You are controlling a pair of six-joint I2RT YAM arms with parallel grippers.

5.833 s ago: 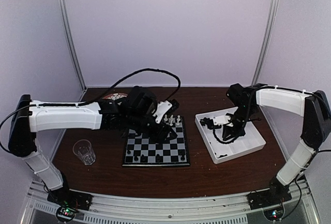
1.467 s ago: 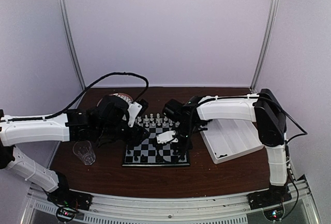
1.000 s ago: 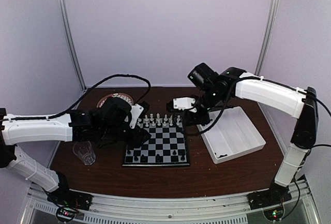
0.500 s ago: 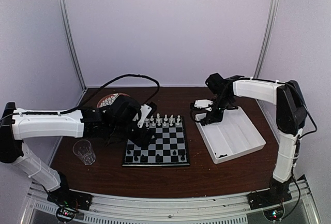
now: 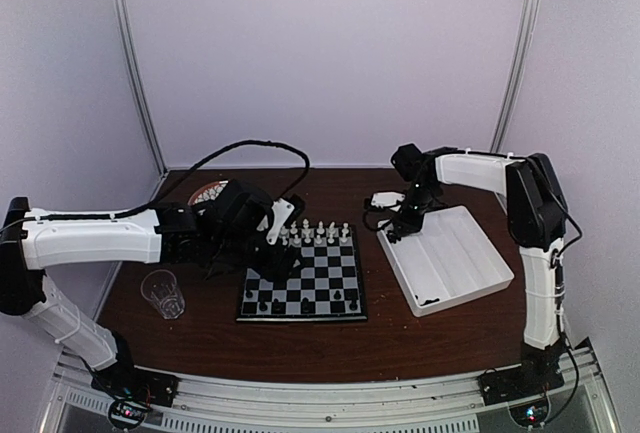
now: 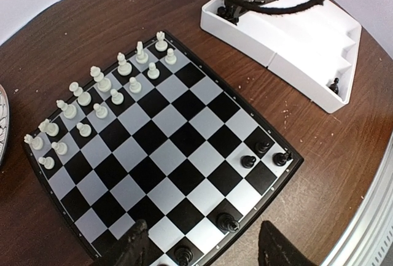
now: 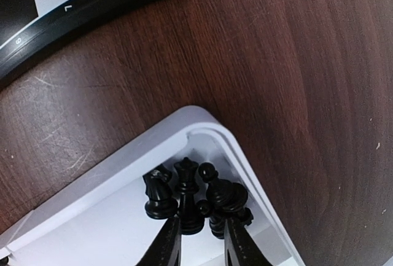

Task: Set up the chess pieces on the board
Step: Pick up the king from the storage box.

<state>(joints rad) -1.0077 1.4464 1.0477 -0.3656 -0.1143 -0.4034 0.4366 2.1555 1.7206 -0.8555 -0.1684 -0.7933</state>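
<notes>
Left gripper [image 6: 206,255] is hovering over the board [image 6: 161,155], fingers spread wide, nothing held between them. In the top view the left gripper [image 5: 275,259] is sitting over the board's left side.

The board [image 5: 303,279] is lying flat on the counter [image 5: 400,345], between the two arms. White chess pieces [image 6: 98,101] are standing in two rows along the far side. A few black chess pieces [image 6: 249,161] are standing on squares along the near edge, scattered rather than in a full row.

Right gripper [image 7: 199,244] is reaching into the far-left corner of the white tray [image 7: 206,129], just beside the board's corner. Its fingers are parted and are flanking a tight cluster of black pieces [image 7: 187,195]; cannot tell whether a pad is touching any piece. One more black piece [image 6: 333,85] is lying alone at the tray's near end.
</notes>
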